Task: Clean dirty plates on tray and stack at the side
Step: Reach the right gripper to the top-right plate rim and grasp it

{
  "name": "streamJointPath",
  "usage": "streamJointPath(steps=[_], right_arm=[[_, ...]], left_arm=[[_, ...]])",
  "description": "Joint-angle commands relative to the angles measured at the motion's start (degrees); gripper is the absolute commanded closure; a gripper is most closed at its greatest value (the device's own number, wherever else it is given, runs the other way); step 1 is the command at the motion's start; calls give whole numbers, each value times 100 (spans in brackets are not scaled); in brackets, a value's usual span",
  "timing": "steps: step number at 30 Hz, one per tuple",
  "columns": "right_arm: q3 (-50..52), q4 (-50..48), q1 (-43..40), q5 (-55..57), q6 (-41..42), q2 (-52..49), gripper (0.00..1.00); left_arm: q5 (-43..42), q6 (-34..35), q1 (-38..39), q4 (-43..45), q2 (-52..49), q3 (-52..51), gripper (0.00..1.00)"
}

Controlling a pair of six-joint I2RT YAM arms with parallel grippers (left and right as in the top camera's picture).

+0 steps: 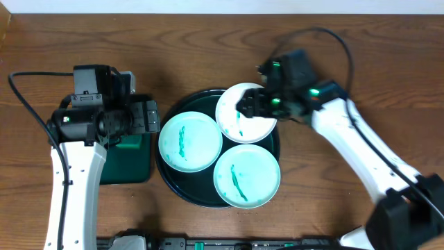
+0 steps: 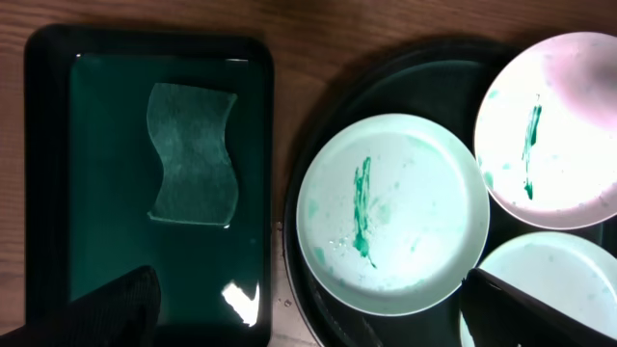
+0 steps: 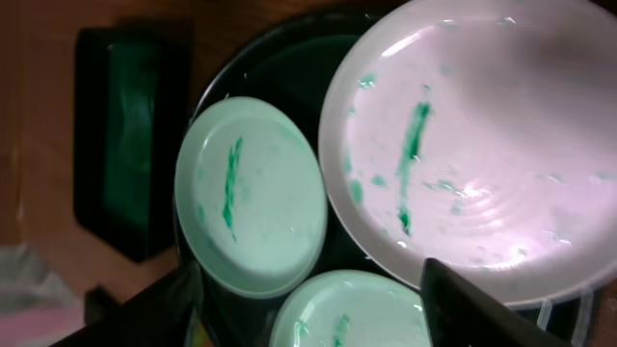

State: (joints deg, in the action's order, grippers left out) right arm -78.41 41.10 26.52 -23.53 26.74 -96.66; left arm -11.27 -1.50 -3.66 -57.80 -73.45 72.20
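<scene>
Three white plates smeared with teal-green lie on the round black-green tray [image 1: 173, 182]: a left plate [image 1: 190, 142], a front plate [image 1: 247, 176] and a back plate [image 1: 239, 119] that overlaps the tray's far rim. My right gripper [image 1: 251, 104] is open high above the back plate [image 3: 482, 145], with one finger over its rim. The left plate [image 3: 253, 198] and the front plate [image 3: 357, 313] also show in the right wrist view. My left gripper [image 1: 149, 114] is open and empty, hovering between the tray's left rim [image 2: 299, 289] and the rectangular tray. The left plate [image 2: 393, 212] lies to the right of it.
A smaller rectangular dark green tray [image 1: 128, 163] stands left of the round tray. It holds a green sponge cloth [image 2: 193, 154]. Bare wooden table [image 1: 388, 69] surrounds both trays. The right arm's cable [image 1: 340, 42] loops over the back right.
</scene>
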Motion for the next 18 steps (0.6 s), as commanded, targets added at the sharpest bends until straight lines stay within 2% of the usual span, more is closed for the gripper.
streamJointPath(steps=[1, 2, 3, 7, 9, 18], right_arm=[[-669, 166, 525, 769, 588, -601, 36], [-721, 175, 619, 769, 686, -713, 39], [-741, 173, 813, 844, 942, -938, 46], [-741, 168, 1196, 1025, 1056, -1440, 60], [-741, 157, 1360, 1069, 1058, -1696, 65], [-741, 157, 1602, 1327, 1204, -2295, 72]], left_arm=[[107, -11, -28, 2, -17, 116, 0], [214, -9, -28, 0, -17, 116, 0], [511, 188, -28, -9, -17, 116, 0], [1589, 1143, -28, -33, -22, 116, 0], [1720, 1285, -28, -33, -28, 116, 0], [1843, 1279, -28, -35, -127, 22, 0]])
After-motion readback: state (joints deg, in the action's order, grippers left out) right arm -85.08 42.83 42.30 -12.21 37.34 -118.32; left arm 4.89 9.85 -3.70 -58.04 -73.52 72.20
